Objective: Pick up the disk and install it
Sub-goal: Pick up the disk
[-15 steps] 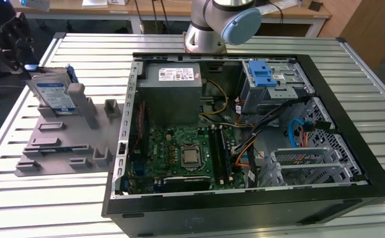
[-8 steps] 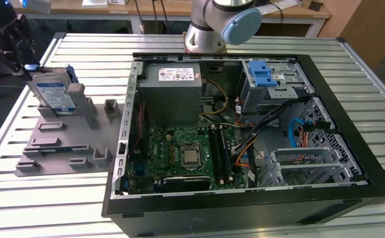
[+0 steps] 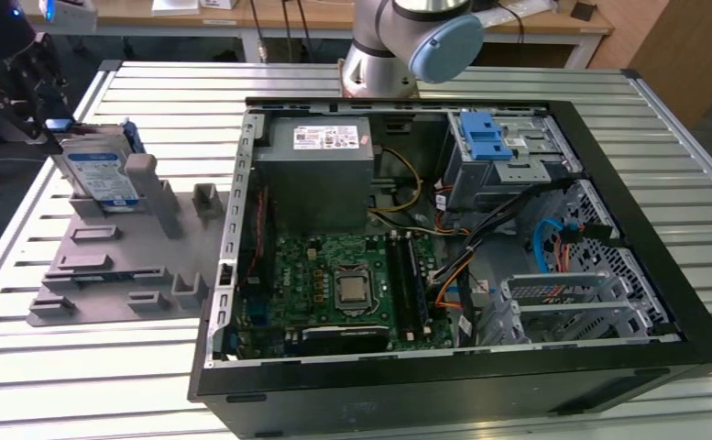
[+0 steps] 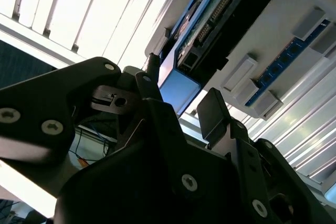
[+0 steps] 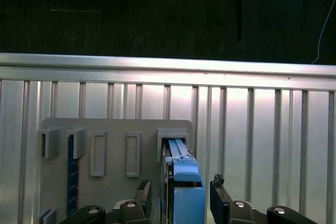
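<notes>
Gripper (image 5: pixel 181 183) open, fingers (image 5: pixel 218 198) either side of the disk (image 5: pixel 186 192), one per flat face, straddling the blue carrier end that points up at the wrist. In the first wrist view there's a thin gap on each side. In the second wrist view one pad looks very close to the blue end; can't say for sure whether it touches. No firm grasp visible. The disk stands on edge, upright, seated in a slot of the grey fixture plate (image 5: pixel 115 192) directly under the fingertips. In the exterior view its white-and-blue label faces the camera. The plate has several more raised slot holders off to the side of the fingers, one pair holding a blue memory stick, and lies flat on the slatted metal table (image 5: pixel 262 145). Further out from the fingers, past the plate edge, is the open computer case (image 3: pixel 454 403), on its side on the same table, well apart from the disk. Inside it, nearest the plate, are the green motherboard (image 3: pixel 331 284) and the grey power supply (image 3: pixel 319 156). Beyond those, at the far corner from the fingers, is the metal drive cage (image 3: pixel 502 147) with the blue latch. The arm's base column (image 3: pixel 374 69) stands behind the case.
</notes>
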`<state>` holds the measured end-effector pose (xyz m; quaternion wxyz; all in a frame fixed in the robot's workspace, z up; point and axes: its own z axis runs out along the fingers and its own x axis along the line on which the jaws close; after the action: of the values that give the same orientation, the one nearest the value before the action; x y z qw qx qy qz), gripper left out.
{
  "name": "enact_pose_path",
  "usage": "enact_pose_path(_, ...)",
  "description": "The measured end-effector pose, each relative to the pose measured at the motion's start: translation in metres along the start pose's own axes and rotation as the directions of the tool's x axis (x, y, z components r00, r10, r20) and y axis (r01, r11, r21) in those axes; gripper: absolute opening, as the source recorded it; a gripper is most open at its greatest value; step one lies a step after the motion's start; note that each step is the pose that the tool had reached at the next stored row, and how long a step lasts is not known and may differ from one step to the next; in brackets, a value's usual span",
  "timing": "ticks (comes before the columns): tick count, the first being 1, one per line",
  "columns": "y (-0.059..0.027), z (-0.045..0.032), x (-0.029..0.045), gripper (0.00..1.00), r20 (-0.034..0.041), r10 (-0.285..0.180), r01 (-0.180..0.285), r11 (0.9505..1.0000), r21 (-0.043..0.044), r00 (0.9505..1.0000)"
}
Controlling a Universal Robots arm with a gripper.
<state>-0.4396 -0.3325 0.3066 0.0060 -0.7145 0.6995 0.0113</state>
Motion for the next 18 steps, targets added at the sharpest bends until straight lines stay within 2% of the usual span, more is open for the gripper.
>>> enact_pose_path(6,0.0,0.0013,0.0,0.56,0.0003,0.0,0.0,1.0,0.0002,1.0)
enact_pose_path(14,-0.0001,0.0122,0.0003,0.56,0.0001,0.001,-0.001,1.0,-0.0035,1.0)
enact_pose_path(18,-0.0001,0.0153,0.0004,0.56,0.0002,0.001,-0.001,1.0,-0.0058,1.0)
